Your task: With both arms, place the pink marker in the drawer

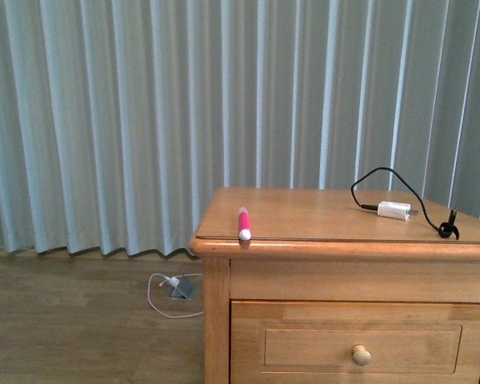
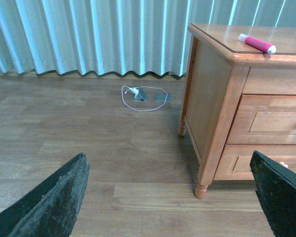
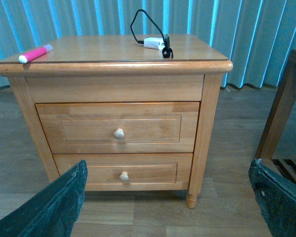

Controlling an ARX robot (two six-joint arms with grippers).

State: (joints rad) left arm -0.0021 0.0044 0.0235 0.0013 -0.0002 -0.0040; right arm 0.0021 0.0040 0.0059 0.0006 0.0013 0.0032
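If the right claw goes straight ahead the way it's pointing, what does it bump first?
Likely the front of the wooden cabinet, around its lower drawer. The right claw is open and faces it with nothing between. Exact height is hard to judge.

We can read no text, label, brand, number or sign in any of the three views. The pink marker point(image 1: 244, 223) and the white charger plug point(image 1: 394, 210) are too small for us to tell whether they carry any print.
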